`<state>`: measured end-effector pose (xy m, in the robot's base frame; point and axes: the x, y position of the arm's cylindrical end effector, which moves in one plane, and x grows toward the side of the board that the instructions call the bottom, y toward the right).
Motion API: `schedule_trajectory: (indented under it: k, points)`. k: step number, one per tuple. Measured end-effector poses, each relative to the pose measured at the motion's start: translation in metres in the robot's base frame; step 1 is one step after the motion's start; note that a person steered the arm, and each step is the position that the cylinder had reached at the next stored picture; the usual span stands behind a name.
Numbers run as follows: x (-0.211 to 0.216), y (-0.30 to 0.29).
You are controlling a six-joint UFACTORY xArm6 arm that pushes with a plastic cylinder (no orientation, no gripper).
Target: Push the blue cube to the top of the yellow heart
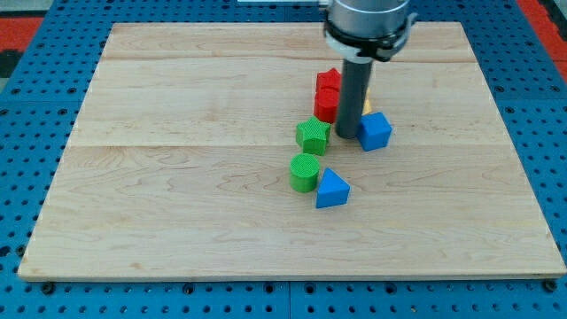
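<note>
The pushing step is judged under way. At centre right of the wooden board [177,177], my tip [346,135], a bare rod with nothing to clamp, is touching the blue cube [375,131]; the yellow heart [367,104], mostly hidden behind the rod, is just above it. Next, the cube must be steered around it toward the frame's top. Counted: two blue, two green, two red, one yellow.

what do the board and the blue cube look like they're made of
The board looks like pale unfinished or lightly sealed wood: grain streaks and plank seams run across it. The blue cube, just to the view's right of my tip, looks like matte plastic or painted wood, with flat even colour; which one is unclear.
</note>
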<state>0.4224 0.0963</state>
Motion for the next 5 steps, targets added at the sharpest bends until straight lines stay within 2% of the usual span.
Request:
schedule_trajectory:
  k: [1,2,3,5]
  points:
    - [0.004,0.04]
    - [0.05,0.032]
    - [0.058,0.042]
    - [-0.009,0.085]
